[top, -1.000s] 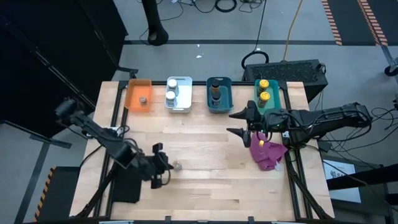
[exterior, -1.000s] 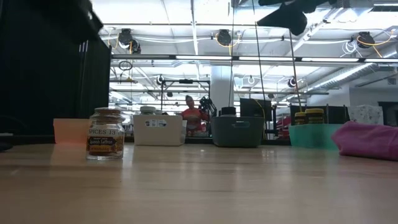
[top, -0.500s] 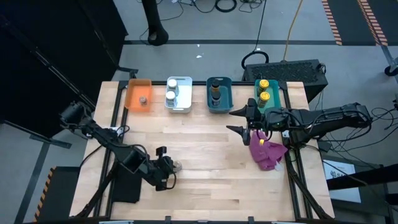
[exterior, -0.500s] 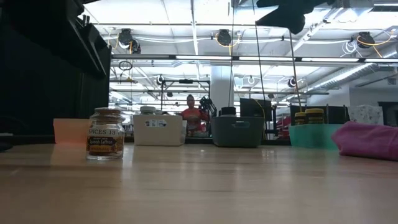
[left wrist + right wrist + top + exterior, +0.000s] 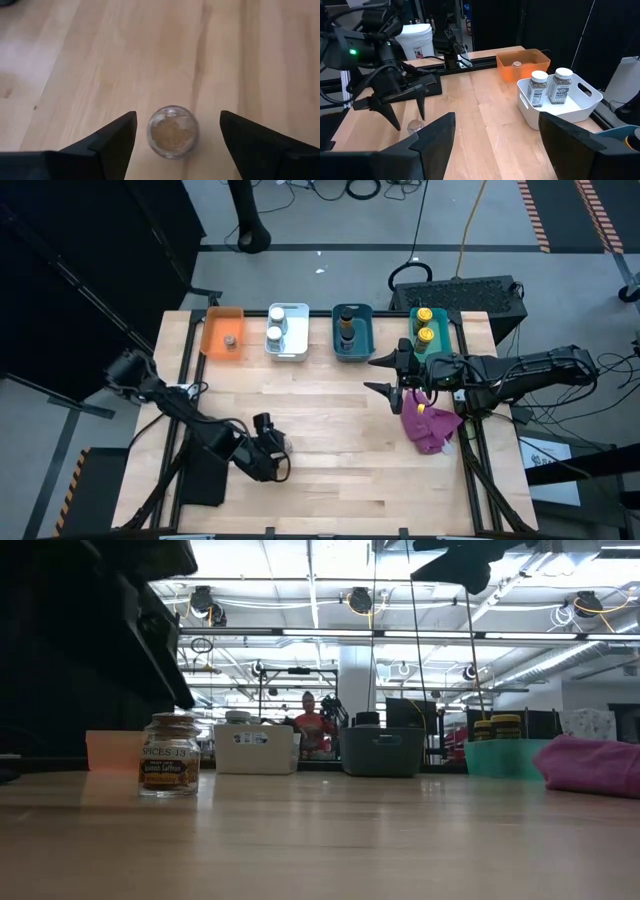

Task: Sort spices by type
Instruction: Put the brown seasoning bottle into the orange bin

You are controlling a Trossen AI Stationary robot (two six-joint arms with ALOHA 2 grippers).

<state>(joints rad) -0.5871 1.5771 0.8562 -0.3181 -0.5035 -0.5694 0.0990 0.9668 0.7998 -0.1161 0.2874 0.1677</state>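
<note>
The loose spice jar stands upright on the bare wood of the table, left of the middle and toward the front and well apart from the bins along the far edge. From my left wrist I look down on its top, with brownish contents or lid showing, and it sits between my two fingers, a clear gap on each side. My left gripper is spread wide and holds nothing; the fingers are not touching the glass.

To do this well, I judge I should centre the jar a little better, since it sits nearer one finger than the other, then come down until the pads meet the body below the lid, and close gently so it does not tip or skid. In the low view the jar has a short, squat shape, so a low grip should keep it steady.

The likely match looks like the orange bin, which holds one similar jar; the white bin, blue bin and teal bin hold other kinds.

My right gripper waits with fingers parted and empty, above the table beside the magenta cloth.
</note>
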